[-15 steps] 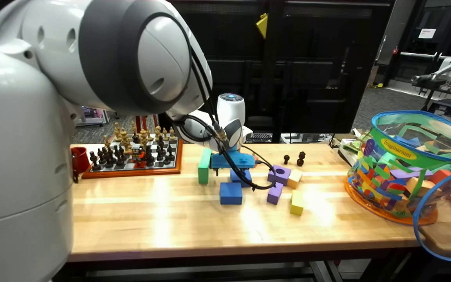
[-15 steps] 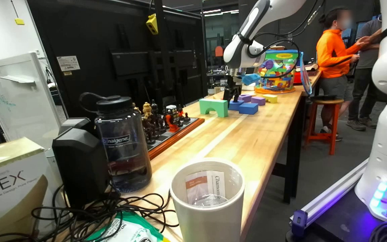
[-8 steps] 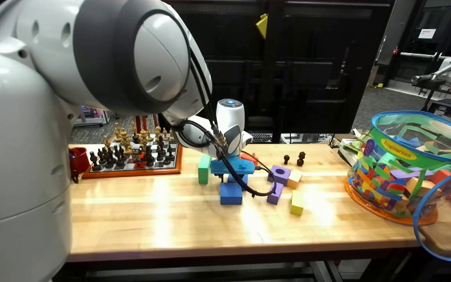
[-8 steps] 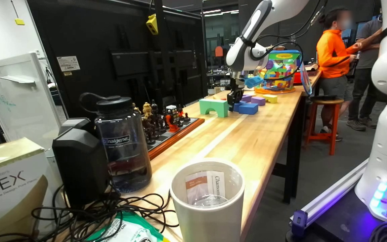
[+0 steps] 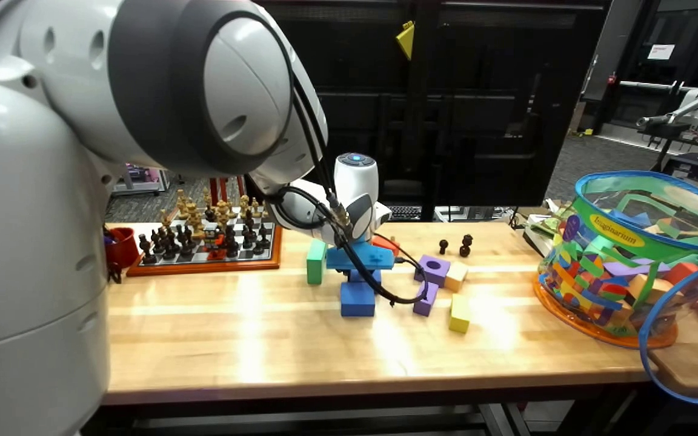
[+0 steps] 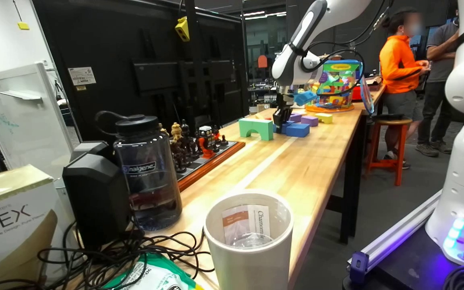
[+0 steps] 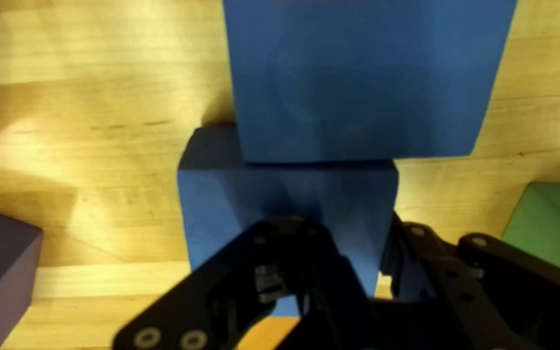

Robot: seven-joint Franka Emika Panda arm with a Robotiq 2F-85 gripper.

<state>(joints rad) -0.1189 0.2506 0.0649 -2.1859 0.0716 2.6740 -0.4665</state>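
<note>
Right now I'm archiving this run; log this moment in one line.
fingers: closed at rear blue block | hold: unclear | front blue block: untouched | green arch: upright

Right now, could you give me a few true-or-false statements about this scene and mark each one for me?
The gripper is right at a blue block. True.
The white cup is upside down. False: the white cup stands upright.
The green block near the gripper has an arched cutout. True.
The chess board is bare. False: chess pieces stand on the chess board.
A purple block has a round hole. True.
</note>
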